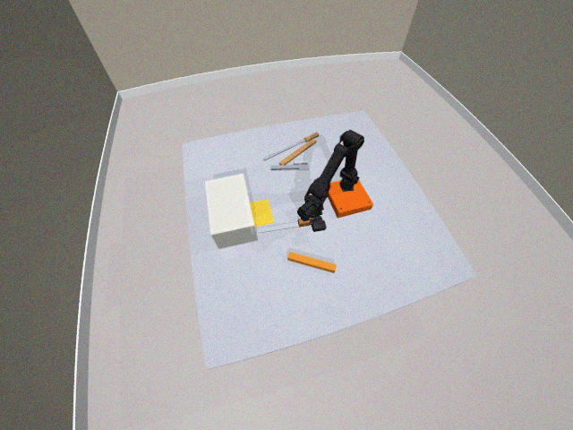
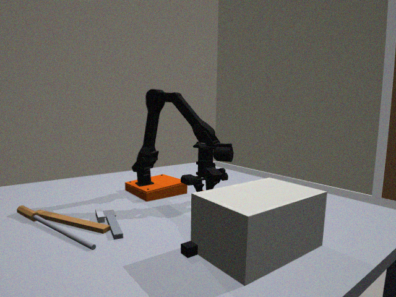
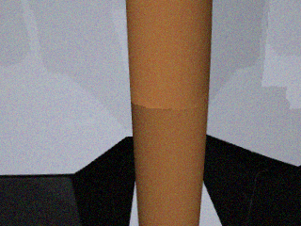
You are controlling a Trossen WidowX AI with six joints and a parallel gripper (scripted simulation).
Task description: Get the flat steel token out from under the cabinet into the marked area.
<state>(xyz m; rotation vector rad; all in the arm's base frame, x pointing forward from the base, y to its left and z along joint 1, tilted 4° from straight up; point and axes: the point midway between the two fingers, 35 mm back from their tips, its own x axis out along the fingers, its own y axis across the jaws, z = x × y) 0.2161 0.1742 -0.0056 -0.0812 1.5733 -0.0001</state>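
Note:
My gripper [image 1: 310,221] [image 2: 203,189] [image 3: 165,143] is shut on the brown handle [image 1: 303,223] [image 3: 169,71] of a thin rod tool, low over the table in front of the cabinet. The tool's pale shaft [image 1: 283,226] runs from the handle to the white cabinet [image 1: 228,203] [image 2: 258,198], near one front corner; whether its tip is under the cabinet I cannot tell. The yellow marked area [image 1: 262,212] lies against the cabinet's front, beside the shaft. The steel token is not visible in any view, and the vent slots do not show.
An orange bar [image 1: 311,262] lies on the near side of the table. A rod with a wooden handle [image 1: 312,136] [image 2: 64,232], a wooden stick [image 1: 298,152] [image 2: 73,221] and a grey tool [image 1: 284,167] [image 2: 114,225] lie across from it. A black cube [image 2: 189,249] is by the cabinet.

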